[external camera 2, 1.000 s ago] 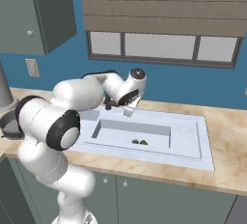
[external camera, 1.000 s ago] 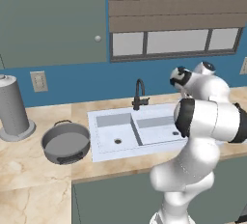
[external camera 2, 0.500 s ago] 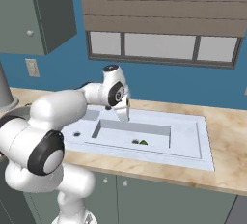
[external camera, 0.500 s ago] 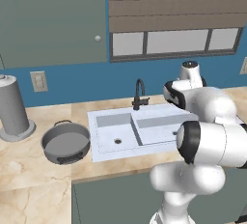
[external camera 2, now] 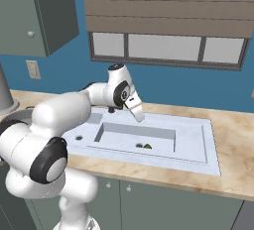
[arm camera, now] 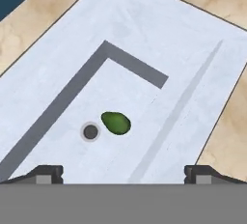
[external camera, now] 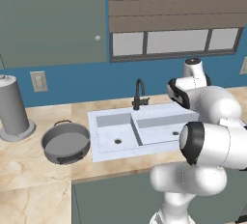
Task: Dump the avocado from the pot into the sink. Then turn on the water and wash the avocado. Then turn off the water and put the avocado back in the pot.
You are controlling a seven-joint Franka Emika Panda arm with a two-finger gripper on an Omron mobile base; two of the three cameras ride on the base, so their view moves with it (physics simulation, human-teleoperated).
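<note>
One avocado [arm camera: 116,122] lies on the floor of the right basin of the sink [external camera: 159,117], just beside that basin's dark drain [arm camera: 90,132] and not touching it. In the right base view the avocado [external camera 2: 147,146] shows as a small green lump low in the basin. The gripper [arm camera: 123,174] hangs above this basin with its two fingertips [arm camera: 46,174] spread wide and nothing between them; the path down to the avocado is free.

The sink has two basins, each with one drain. One black curved faucet [external camera: 140,94] stands at the back rim between them. On the marble counter [external camera: 29,155] to the left sits one pot [external camera: 65,142], empty, with two loop handles. Farther left stands one tall grey cylinder [external camera: 13,107] on a round base. Two outlet plates are on the blue wall.
</note>
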